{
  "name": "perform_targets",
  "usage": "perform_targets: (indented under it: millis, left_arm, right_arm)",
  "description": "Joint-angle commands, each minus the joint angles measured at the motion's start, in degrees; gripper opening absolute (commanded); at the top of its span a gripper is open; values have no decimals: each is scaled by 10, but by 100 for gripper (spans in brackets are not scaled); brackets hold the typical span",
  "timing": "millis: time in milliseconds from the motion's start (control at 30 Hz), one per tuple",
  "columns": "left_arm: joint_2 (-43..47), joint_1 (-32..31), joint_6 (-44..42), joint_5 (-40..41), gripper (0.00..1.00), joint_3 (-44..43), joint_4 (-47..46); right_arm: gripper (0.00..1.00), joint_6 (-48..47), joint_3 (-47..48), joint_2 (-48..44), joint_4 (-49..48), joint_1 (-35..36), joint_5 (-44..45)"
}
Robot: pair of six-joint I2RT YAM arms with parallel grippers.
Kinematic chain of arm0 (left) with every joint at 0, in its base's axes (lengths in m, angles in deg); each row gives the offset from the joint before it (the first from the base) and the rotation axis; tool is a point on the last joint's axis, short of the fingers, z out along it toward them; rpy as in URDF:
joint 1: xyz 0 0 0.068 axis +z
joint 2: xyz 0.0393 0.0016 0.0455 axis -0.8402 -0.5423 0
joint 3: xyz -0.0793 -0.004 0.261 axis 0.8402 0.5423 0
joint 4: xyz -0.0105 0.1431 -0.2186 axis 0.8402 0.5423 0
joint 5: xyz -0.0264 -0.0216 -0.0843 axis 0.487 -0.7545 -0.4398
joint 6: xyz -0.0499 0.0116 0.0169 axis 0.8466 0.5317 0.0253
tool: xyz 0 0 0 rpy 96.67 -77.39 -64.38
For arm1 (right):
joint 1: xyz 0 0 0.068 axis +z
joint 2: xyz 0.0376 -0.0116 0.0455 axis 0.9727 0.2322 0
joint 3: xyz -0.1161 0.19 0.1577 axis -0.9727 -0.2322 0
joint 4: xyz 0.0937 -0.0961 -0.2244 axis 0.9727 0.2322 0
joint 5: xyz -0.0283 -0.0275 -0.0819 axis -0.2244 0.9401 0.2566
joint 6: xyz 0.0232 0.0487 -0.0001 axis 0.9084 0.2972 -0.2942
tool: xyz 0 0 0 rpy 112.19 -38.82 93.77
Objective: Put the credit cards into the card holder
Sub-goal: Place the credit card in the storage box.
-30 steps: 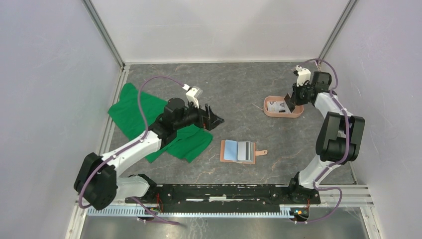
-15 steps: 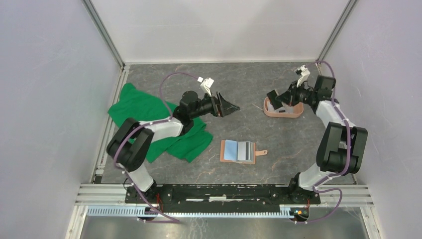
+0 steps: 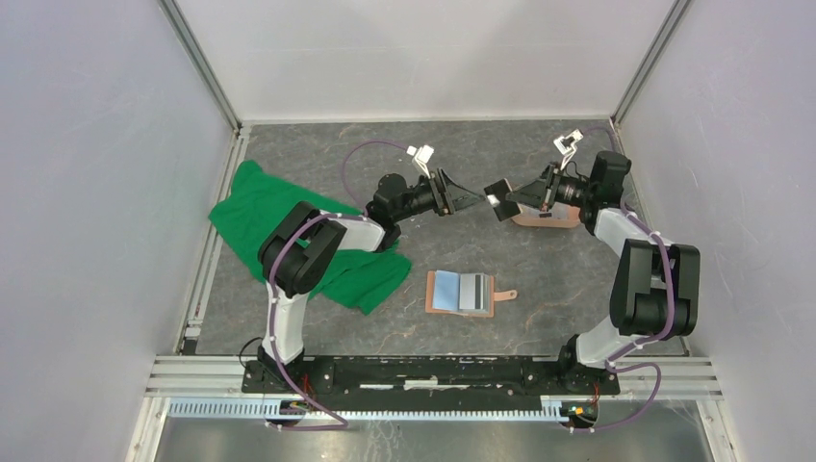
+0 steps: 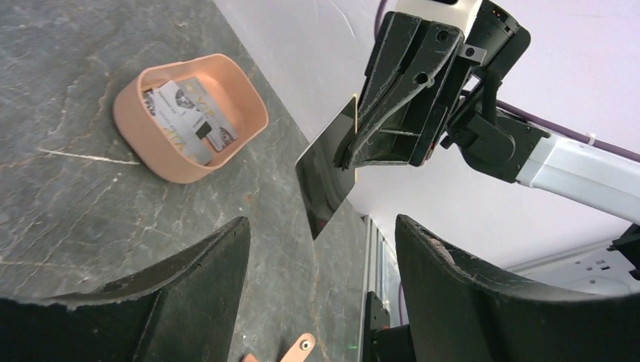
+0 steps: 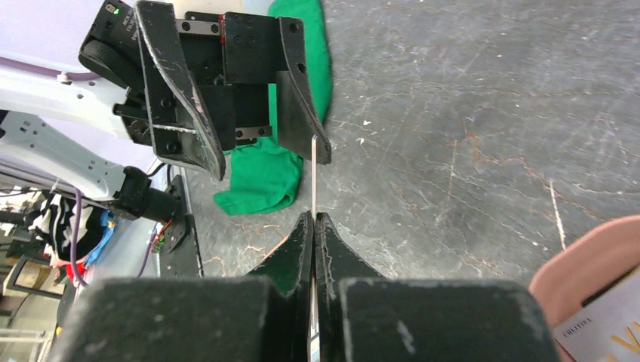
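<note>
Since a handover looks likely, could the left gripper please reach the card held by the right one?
Probably yes: the left gripper is open and faces the dark card, which sticks out of the right gripper with nothing between.

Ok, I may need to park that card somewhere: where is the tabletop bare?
Bare: right of the card holder, nearer than the pink tray; also the far strip of the table. Crowded: where the open left tool meets the right tool pinching the card.
</note>
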Motion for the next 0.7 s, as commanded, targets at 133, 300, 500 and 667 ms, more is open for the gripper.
perform_targets:
  millis: [133,300,500,667]
  left_arm:
    - [-28,-11,29,-13,67,-33,-78]
    - [-45,-14,41,-25,52,-51,-85]
    - [-58,-16,55,-29,44,-68,-96]
    - [-69,-16,68,-42,19,-74,-114]
  right_arm:
    - [0,46,-2,-20,-52,23,-38]
    - [0,48,-2,-16,-52,30,-38]
    - [0,48,-2,-11,-53,33,-41]
    - [0,49,-2,-9,-52,34,-43]
